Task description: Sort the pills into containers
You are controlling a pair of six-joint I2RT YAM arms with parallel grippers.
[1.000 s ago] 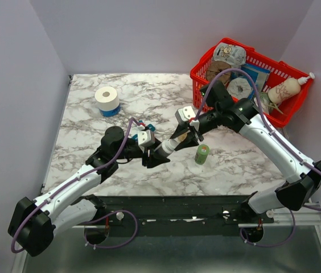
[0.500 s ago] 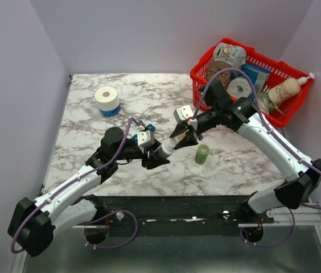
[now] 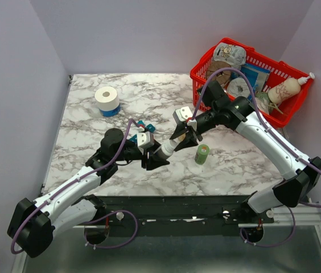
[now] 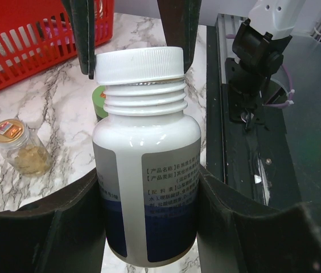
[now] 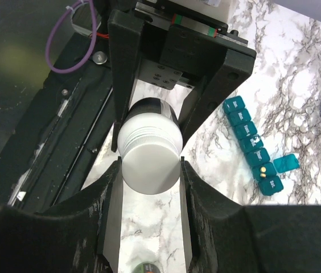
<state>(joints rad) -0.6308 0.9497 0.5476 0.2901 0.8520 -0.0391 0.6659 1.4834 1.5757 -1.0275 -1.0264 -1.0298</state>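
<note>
Basket: one, red.
White bottle: one, left of the basket.
Green bottle: one, left of the basket and nearer the arms.
Glass jar: one, near the basket.
Rolls: two. One roll lies far left of the basket, and one roll is inside it.
Organiser: one, with seven compartments.

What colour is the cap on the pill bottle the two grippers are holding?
White; the cap on the bottle shows best in the left wrist view.
</note>
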